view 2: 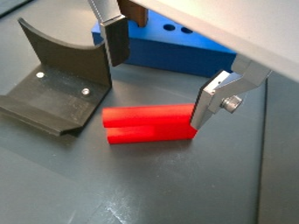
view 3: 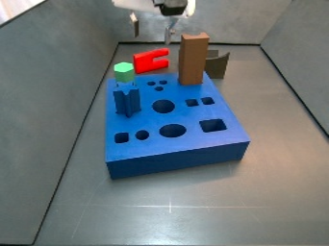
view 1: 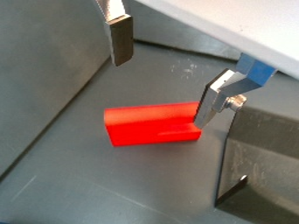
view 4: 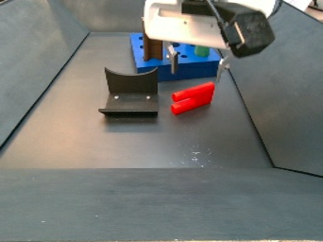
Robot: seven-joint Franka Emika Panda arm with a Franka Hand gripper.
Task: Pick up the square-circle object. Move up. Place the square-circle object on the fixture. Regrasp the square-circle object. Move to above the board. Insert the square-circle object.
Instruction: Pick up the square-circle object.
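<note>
Grey floor, open tool [view 2: 158, 74] above square-circle object [view 2: 149, 123]

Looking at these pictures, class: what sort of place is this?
Probably a robot test bench: grey walled tray, blue board with holes, red block lying under the open gripper, beside the fixture.

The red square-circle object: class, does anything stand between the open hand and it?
Nothing visible does. The hand hangs open above the square-circle object, which lies bare on the floor, one finger close beside its end.

Enclosure: dark grey matte floor [view 4: 151, 194], faint scuffs/specks w/ soft glare. Grey side walls [view 3: 58, 58] slope up; even overhead light.
</note>
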